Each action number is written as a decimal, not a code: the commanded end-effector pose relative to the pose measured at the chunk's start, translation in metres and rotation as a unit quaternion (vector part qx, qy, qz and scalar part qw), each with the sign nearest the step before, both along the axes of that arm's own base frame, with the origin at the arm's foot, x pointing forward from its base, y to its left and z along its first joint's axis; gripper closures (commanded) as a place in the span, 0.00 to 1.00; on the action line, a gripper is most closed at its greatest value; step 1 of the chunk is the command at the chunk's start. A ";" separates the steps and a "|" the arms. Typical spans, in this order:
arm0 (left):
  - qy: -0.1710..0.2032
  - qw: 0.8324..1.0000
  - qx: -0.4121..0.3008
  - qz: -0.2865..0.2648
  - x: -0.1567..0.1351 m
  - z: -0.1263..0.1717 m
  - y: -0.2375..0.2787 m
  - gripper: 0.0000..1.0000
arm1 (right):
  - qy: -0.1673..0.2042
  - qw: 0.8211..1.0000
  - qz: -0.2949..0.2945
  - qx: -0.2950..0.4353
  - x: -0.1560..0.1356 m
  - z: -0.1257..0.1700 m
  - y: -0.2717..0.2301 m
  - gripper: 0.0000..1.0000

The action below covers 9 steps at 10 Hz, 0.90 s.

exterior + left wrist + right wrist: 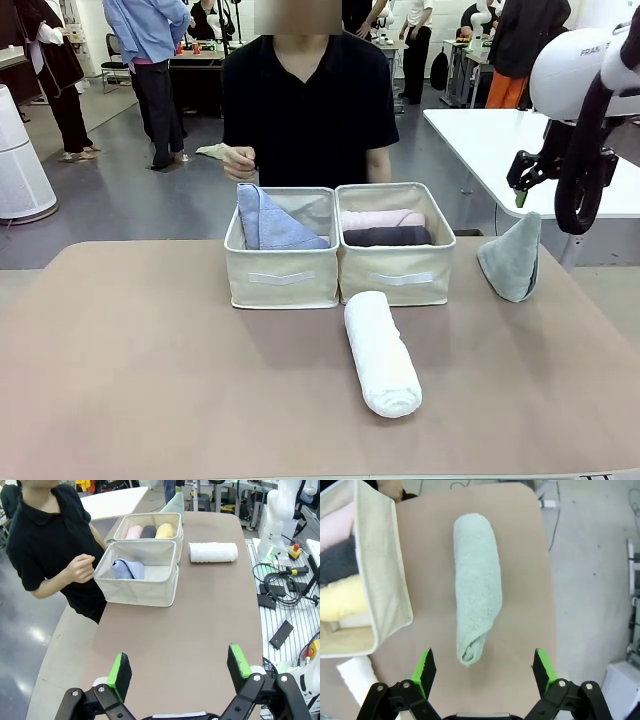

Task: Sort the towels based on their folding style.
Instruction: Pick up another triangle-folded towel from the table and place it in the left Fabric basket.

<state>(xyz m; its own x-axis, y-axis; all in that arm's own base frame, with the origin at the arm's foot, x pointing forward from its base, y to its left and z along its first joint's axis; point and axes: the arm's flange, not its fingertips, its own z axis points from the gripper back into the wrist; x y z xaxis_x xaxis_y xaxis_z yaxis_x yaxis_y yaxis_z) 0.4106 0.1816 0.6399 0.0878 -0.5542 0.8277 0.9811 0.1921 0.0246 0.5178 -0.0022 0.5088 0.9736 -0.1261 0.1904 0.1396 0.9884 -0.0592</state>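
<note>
— Which towels sit in the bins?
— The lavender-blue towel (268,222), folded into a triangle, leans in the left bin (283,280). The right bin (398,280) holds three rolls side by side: the pink towel (380,218), the dark grey towel (387,236) and the yellow towel (165,530).
— And outside?
— The white towel (381,352), a rolled cylinder, lies on the worktop (150,370) at 6 o'clock from the right bin, just beside it. The grey-green towel (511,258), folded, stands point-up at 3 o'clock, apart from it.
</note>
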 end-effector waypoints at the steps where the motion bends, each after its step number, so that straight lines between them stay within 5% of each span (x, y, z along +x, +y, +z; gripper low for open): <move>1: -0.002 1.000 -0.002 -0.004 -0.002 0.002 0.001 0.00 | 0.035 0.999 -0.005 0.008 0.020 -0.005 0.002 0.00; 9: -0.002 1.000 -0.002 -0.004 -0.002 0.002 0.001 0.00 | 0.076 0.995 0.003 0.060 0.047 -0.042 -0.020 0.00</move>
